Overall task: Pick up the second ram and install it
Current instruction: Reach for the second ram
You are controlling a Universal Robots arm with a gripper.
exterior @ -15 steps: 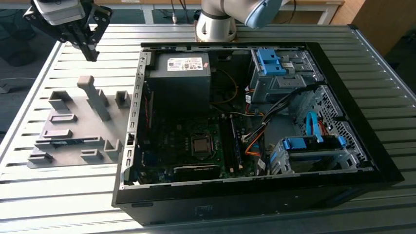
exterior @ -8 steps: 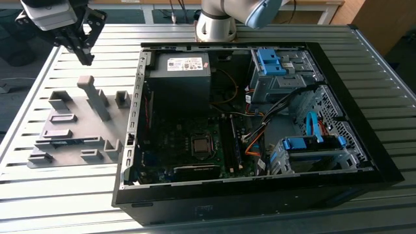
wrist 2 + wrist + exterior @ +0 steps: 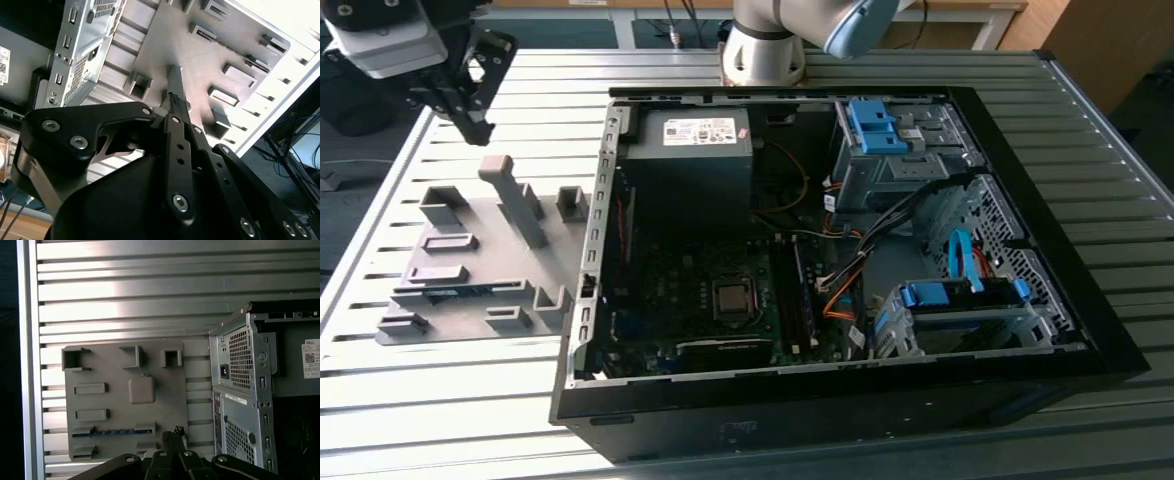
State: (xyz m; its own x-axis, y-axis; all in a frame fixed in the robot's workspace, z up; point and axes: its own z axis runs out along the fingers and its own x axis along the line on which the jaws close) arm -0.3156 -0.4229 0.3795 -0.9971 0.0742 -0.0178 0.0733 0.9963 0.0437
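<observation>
Pincer, clenched on nothing, hangs above grey holder plate, clear of second ram.

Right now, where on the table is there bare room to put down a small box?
The widest bare table is bordered by the plate, the case and the table edge. A narrow strip runs beside the case on the exterior view's right. Crowded: the plate, holding the ram, the case's inside, and the corner under the end effector.

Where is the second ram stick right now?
The second ram lies in a slot of the grey holder tray, on the exterior view's left of the open computer case.
</observation>
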